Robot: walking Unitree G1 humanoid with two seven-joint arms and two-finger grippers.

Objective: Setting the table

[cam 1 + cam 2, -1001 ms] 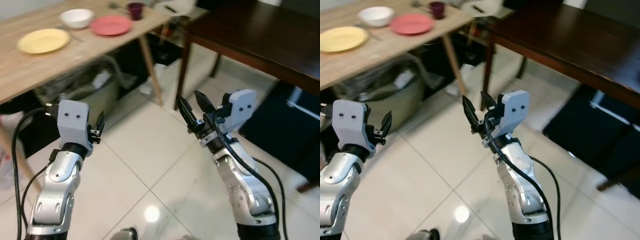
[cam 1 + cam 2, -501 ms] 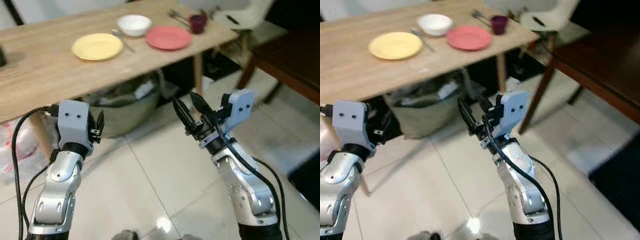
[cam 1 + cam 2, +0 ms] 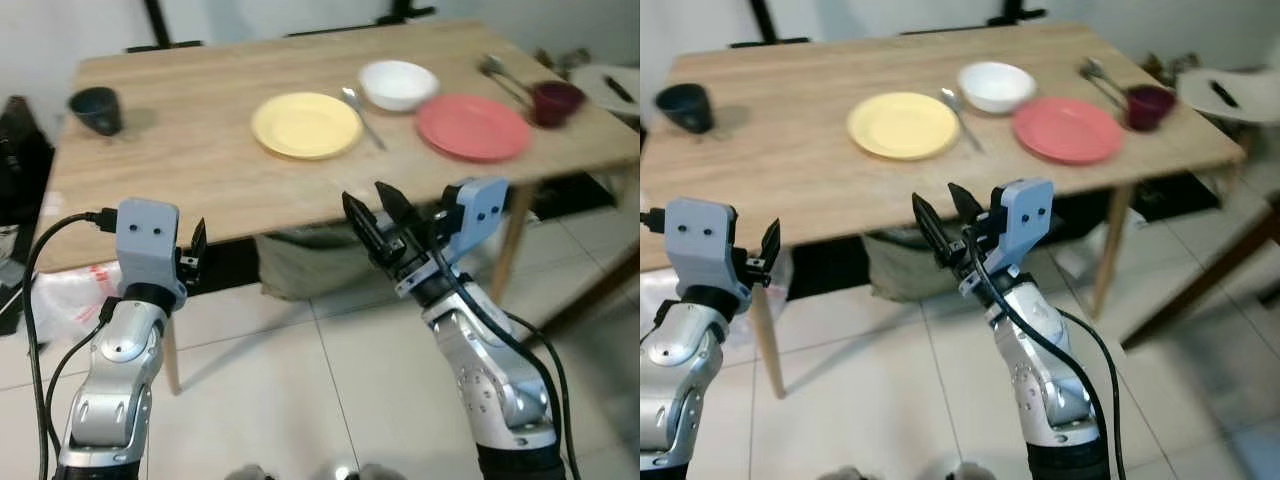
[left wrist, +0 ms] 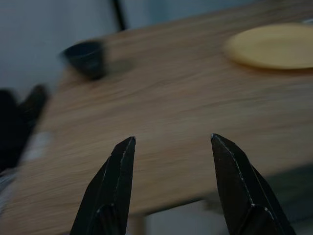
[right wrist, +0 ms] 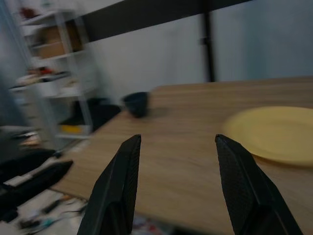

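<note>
A light wooden table [image 3: 180, 170] stands before me. On it lie a yellow plate [image 3: 306, 124], a white bowl [image 3: 398, 84], a pink plate [image 3: 472, 127], a maroon cup [image 3: 556, 102] and a dark cup [image 3: 96, 108] at the far left. A spoon [image 3: 362, 103] rests between the yellow plate and the bowl, and more cutlery [image 3: 498, 72] lies near the maroon cup. My left gripper [image 4: 171, 141] is open and empty, held in front of the table's near edge. My right gripper [image 3: 372, 207] is open and empty too, raised above that edge.
A grey bin or bag [image 3: 290, 268] sits under the table on the pale tiled floor [image 3: 280, 390]. A white chair seat [image 3: 615, 85] stands to the right of the table. Dark stand legs [image 3: 160, 40] rise behind it. A shelf unit [image 5: 44, 58] stands off to the side.
The camera has turned left: the wooden table now fills the view in front and the dark table has gone mostly out of sight. Both grippers stay open and raised.
</note>
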